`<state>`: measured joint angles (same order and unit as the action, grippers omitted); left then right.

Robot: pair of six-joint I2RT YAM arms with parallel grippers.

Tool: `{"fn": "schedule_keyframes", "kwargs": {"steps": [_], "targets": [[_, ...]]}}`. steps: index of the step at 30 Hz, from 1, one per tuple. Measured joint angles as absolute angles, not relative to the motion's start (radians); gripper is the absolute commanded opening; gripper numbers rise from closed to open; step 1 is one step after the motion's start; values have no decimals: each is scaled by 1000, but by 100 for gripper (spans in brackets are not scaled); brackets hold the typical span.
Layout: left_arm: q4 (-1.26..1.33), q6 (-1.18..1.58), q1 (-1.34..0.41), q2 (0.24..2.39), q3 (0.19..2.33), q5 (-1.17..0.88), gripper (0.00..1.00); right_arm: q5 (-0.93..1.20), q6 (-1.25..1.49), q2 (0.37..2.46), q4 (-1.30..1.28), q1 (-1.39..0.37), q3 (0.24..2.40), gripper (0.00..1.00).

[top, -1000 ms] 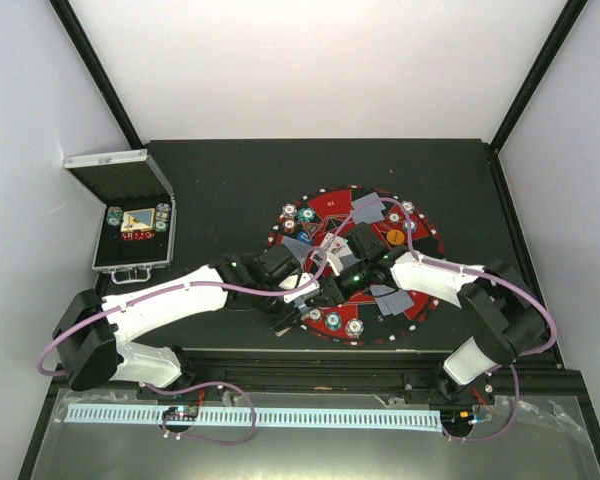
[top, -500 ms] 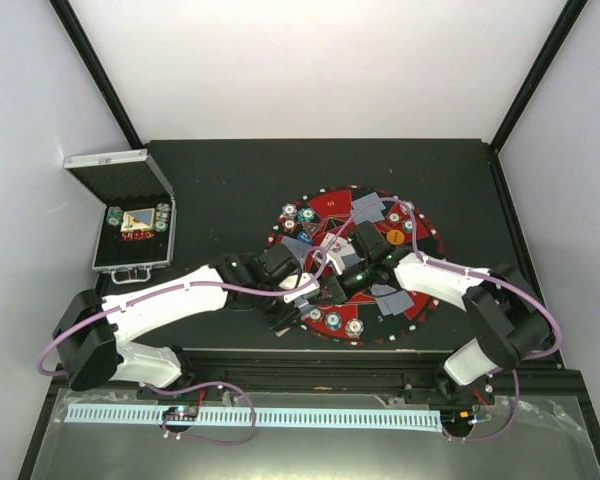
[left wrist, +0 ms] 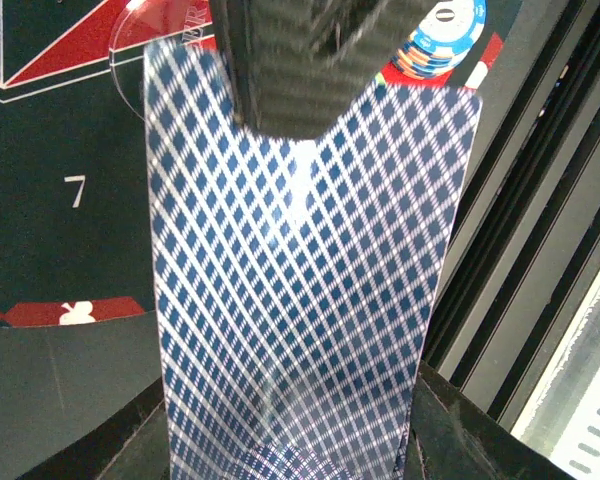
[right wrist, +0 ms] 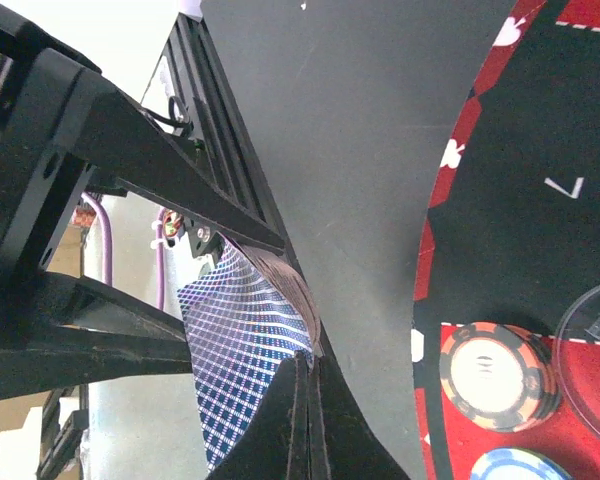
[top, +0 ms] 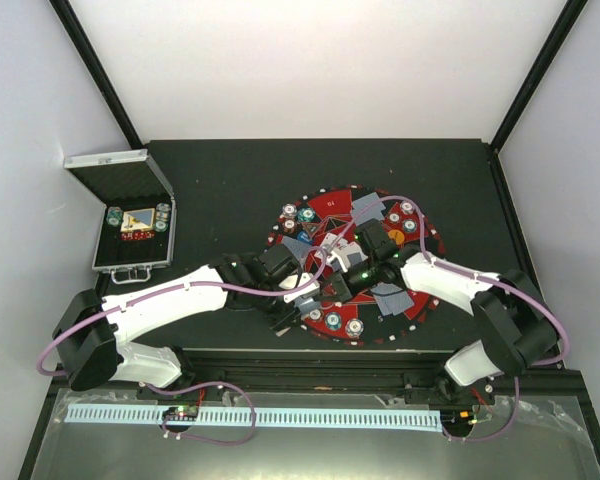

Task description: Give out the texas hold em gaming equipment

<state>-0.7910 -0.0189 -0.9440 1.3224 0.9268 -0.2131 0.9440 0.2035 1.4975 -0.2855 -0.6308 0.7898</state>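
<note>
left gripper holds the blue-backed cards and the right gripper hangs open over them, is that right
Not quite: the right gripper is shut, its tips pressed together at the edge of the cards, as the right wrist view shows. The left gripper does hold them.

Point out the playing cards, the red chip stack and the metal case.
playing cards (left wrist: 300, 300): left wrist view, patterned back.
red chip stack (right wrist: 497, 372): right wrist view, top chip's centre.
metal case (top: 115, 178): top external view, open lid's foam.
</note>
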Motion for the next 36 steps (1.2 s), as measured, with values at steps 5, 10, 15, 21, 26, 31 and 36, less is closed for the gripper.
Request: {"fn": "schedule_keyframes", "kwargs": {"steps": [5, 10, 15, 21, 26, 31, 36], "targets": [[-791, -19, -944, 1322, 927, -213, 50, 937, 180, 1465, -323, -601, 790, 1], [-791, -19, -944, 1322, 927, -213, 50, 921, 163, 1441, -356, -571, 790, 1], [-792, -19, -944, 1322, 927, -213, 50, 873, 159, 1393, -398, -559, 790, 1], [-792, -19, -944, 1322, 927, -210, 50, 799, 160, 1314, -458, -531, 790, 1], [-792, -19, -944, 1322, 927, -209, 50, 713, 170, 1235, -525, -463, 799, 1], [-792, -19, -944, 1322, 927, -209, 50, 576, 182, 1184, -580, -429, 830, 1], [-792, -19, -944, 1322, 927, -209, 50, 491, 189, 1196, -588, -424, 841, 1]]}}
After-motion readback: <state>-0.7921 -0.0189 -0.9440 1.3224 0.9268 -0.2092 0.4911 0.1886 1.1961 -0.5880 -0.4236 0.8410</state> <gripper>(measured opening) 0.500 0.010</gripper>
